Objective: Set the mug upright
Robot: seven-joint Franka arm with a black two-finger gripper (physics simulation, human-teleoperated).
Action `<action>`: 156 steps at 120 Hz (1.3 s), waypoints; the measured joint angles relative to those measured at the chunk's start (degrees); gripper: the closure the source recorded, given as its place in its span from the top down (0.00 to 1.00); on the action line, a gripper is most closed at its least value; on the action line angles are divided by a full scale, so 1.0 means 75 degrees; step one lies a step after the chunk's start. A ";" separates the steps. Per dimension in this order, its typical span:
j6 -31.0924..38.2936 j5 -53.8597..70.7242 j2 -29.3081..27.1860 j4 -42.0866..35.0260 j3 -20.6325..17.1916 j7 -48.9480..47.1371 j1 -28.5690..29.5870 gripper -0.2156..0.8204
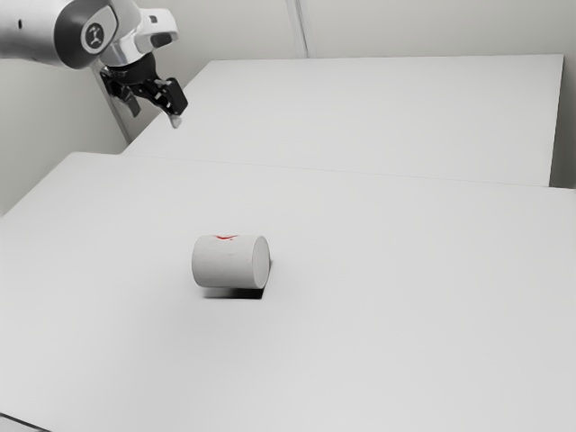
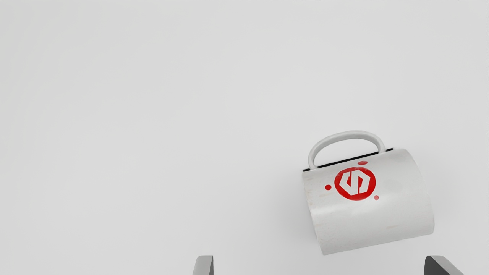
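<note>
"what's the biggest thing you can see?"

"the white worktop [image 1: 405,297], with its far edge running across the exterior view and a far corner towards that view's left. beyond that edge there's another flat white surface [image 1: 387,108]."

"and the arm [image 1: 31,31]?"

"it comes in at the exterior view's upper left. the black gripper [image 1: 155,114] hangs from it, up high, seen beyond the worktop's far edge, close to that far corner. it's open: the two fingers [image 2: 203,265] stand wide apart, and the mug is well away from them."

"so where's the mug [image 1: 223,263]?"

"lying on its side on the worktop, in from the far edge and nearer the exterior view's left than its right. its length runs roughly along the far edge. one round end faces the exterior view's right, though i can't tell if that's the base or the mouth."

"and the handle [image 2: 353,134]?"

"the wrist view has it sticking out from the mug's side, the side turned away from the fingertips."

"any markings?"

"a red round logo [image 2: 355,168] on the body, near the handle, with small red dots [image 2: 328,187] around it."
</note>
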 joint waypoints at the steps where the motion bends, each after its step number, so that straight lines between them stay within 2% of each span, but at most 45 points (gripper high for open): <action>1: 0.0004 -0.0005 0.0002 0.0001 0.0000 -0.0003 0.0002 0.79; 34: 0.0042 -0.0087 0.0032 -0.0270 -0.0014 -0.0067 0.0156 0.79; 48: -0.0001 -0.0845 0.0041 -0.0622 -0.0009 -0.0092 0.0477 0.79; 84: -0.0537 -0.3647 0.0113 -0.2120 -0.0008 -0.0036 0.2549 0.79; 103: -0.0675 -0.4856 0.0905 -0.2232 -0.0006 0.0195 0.3464 0.79; 123: -0.0674 -0.5759 0.1706 -0.2058 -0.0009 0.0508 0.3061 0.79; 156: -0.0470 -0.7194 0.2591 -0.2065 0.0087 0.1063 0.3106 0.79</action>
